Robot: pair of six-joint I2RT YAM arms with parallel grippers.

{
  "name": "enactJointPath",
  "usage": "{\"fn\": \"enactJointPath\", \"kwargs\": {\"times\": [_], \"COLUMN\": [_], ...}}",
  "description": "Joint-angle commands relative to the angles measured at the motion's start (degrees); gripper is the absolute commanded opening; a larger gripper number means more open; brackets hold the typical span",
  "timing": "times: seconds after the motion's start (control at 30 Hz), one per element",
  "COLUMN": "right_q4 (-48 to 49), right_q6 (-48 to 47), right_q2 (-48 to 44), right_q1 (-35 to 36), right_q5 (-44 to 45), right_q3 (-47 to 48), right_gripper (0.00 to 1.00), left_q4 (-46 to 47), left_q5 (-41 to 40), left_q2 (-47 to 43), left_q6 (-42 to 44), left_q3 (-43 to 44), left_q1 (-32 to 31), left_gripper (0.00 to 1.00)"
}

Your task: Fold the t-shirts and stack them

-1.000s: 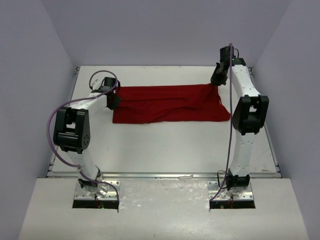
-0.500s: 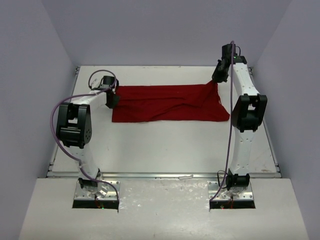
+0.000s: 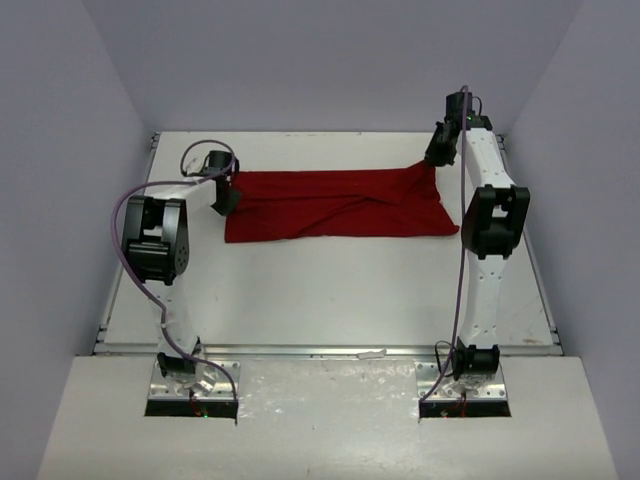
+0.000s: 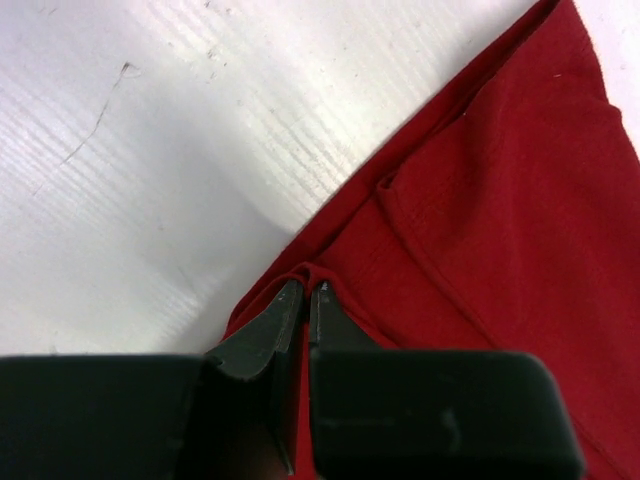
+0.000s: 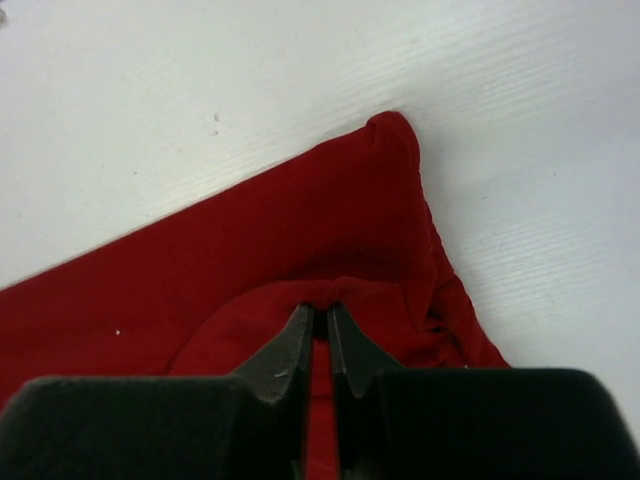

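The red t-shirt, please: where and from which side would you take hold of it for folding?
Along the far edge near its left and right ends, from above, one tool each. The t-shirt lies flat as a wide band, too wide for one grip, and its thin cloth bunches into a pinchable ridge. The left tool and right tool are shut on such ridges there.

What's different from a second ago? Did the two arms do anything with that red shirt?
Both arms reached a little farther from their bases, elbows shifting toward the far side. The left gripper and right gripper dragged the red shirt slightly that way. Unchanged: each gripper stays pinched shut on its own end of the shirt, which lies spread across the table.
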Motion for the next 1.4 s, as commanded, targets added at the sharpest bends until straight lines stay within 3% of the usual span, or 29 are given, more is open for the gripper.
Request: {"fn": "enactJointPath", "kwargs": {"times": [0.0, 0.13, 0.23, 0.27, 0.3, 0.33, 0.37, 0.4, 0.57, 0.67, 0.83, 0.9, 1.1, 1.37], "right_q4": [3.8, 4.4, 3.8, 3.9, 4.5, 4.9, 5.3, 6.5, 8.7, 7.3, 14.5, 13.8, 17.7, 13.3], "right_q6": [-1.0, -1.1, -1.0, -0.4, -0.1, 0.4, 1.7, 2.2, 3.6, 5.9, 9.5, 9.8, 12.0, 12.2], "right_q2": [-0.3, 0.6, 1.3, 1.1, 0.4, -0.1, -0.9, -1.9, -8.5, -9.0, -14.3, -13.6, -13.9, -9.5], "right_q1": [0.0, 0.0, 0.0, 0.0, 0.0, 0.0, 0.0, 0.3, 3.6, 4.7, 5.2, 6.5, 7.3, 7.3], "right_q5": [-3.0, -4.9, -5.1, -5.3, -7.0, -8.2, -9.1, -10.3, -12.6, -9.6, -11.4, -12.1, -11.6, -9.7], "right_q3": [-0.3, 0.8, 3.0, 3.2, 3.3, 2.7, 2.0, 1.1, -12.6, -16.8, -30.4, -30.4, -33.8, -25.7], "right_gripper": [0.12, 0.37, 0.42, 0.49, 0.51, 0.53, 0.57, 0.57, 0.57, 0.57, 0.58, 0.57, 0.50, 0.44], "left_q4": [1.2, 1.1, -1.7, -2.5, -2.9, -3.5, -3.7, -3.4, -3.1, -4.0, 1.5, 3.7, 5.2, 7.4], "left_q5": [-0.2, 0.6, 0.5, 0.1, 0.1, -0.1, -0.8, -0.9, -3.0, -4.9, -6.2, -5.6, -4.1, -3.0], "left_q2": [0.8, 2.1, 4.1, 4.3, 4.2, 3.7, 3.2, 2.5, -4.3, -10.1, -20.9, -21.9, -20.7, -20.5], "left_q6": [1.5, 3.1, 3.9, 3.7, 3.6, 3.4, 2.9, 2.6, 2.7, 2.3, 1.0, 1.1, 3.1, 5.8], "left_q3": [3.6, 7.2, 11.2, 12.0, 12.6, 12.6, 12.3, 11.1, 7.9, 2.4, -16.1, -21.2, -23.4, -25.6], "left_q1": [0.9, 1.0, 1.0, 1.0, 1.0, 1.0, 1.0, 1.0, 0.8, -1.2, -3.8, -3.8, -3.8, -3.8], "left_gripper": [0.00, 0.06, 0.07, 0.11, 0.23, 0.45, 0.77, 0.99, 1.00, 1.00, 1.00, 1.00, 1.00, 1.00]}}
